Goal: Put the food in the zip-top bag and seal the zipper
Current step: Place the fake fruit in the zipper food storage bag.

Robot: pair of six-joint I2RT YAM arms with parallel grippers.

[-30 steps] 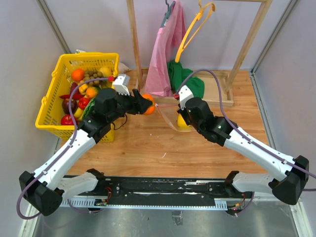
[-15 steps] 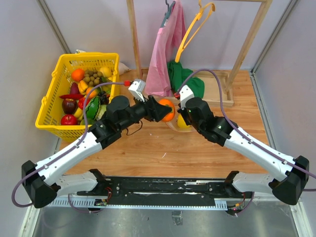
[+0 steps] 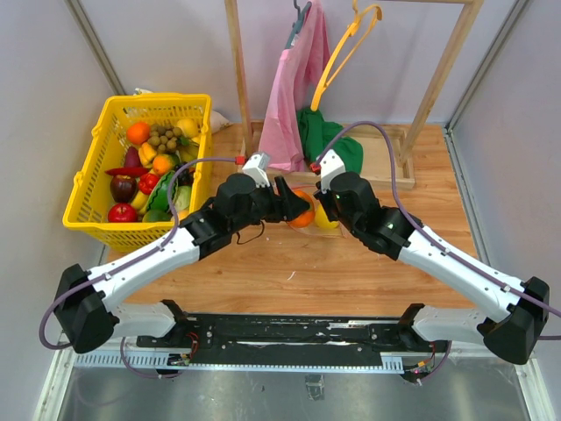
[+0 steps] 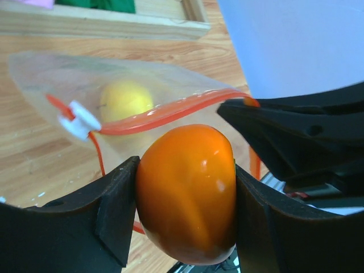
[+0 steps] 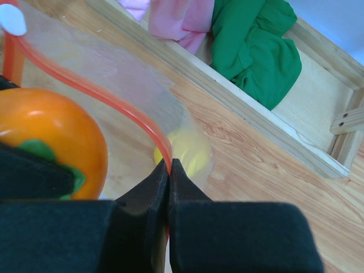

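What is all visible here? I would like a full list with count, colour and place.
orange: one, orange, at the bag's mouth
zip-top bag: one, clear, held up over the table by the right gripper
zipper: one, red-orange, along the bag's mouth
lemon: one, yellow, inside the bag
basket: one, yellow, left side, full of toy food
garment: one, pink, hanging on the rack
cloth: one, green, in the rack's base
hanger: one, yellow, on the rack
rack: one, wooden, at the back
left gripper: one, black, shut on the orange
right gripper: one, black, shut on the zipper
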